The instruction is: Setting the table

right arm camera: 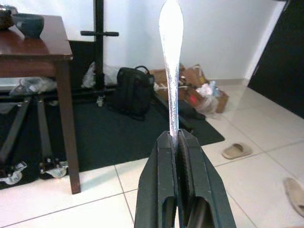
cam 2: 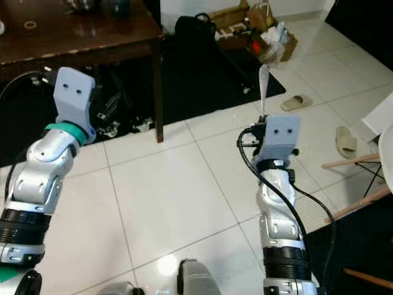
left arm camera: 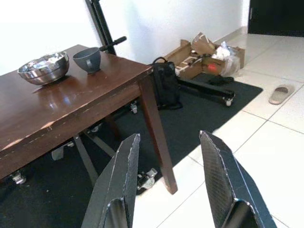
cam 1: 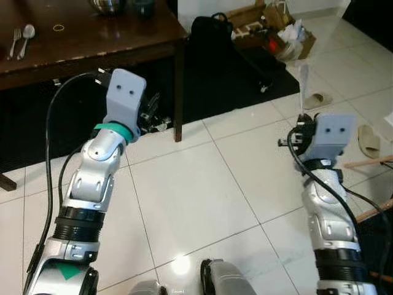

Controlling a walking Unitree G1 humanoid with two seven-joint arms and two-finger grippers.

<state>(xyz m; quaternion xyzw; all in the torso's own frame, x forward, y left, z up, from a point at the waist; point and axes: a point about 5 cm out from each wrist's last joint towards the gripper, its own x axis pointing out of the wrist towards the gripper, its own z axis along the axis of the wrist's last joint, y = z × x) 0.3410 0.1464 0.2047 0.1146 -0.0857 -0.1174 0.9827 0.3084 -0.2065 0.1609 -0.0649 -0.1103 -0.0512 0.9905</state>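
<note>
My right gripper [right arm camera: 174,136] is shut on a slim silver piece of cutlery [right arm camera: 171,57], which stands upright out of the fingers with its rounded end on top; it shows too as the cutlery [cam 1: 303,86] above my right wrist. My left gripper [left arm camera: 169,138] is open and holds nothing, pointing at the near corner of the dark wooden table [cam 1: 92,46]. On the table lie a fork [cam 1: 13,43] and a spoon [cam 1: 26,37] side by side, with a steel bowl [left arm camera: 43,68] and a dark bowl [left arm camera: 88,59] farther along. Both arms are raised over white floor tiles, short of the table.
A table leg [cam 1: 178,92] stands at the edge of a black rug [cam 1: 227,74]. A black backpack [cam 1: 210,27] and cardboard boxes [cam 1: 270,24] lie behind it. Slippers [cam 1: 316,99] and wooden chair legs [cam 1: 368,163] are on the tiles at my right.
</note>
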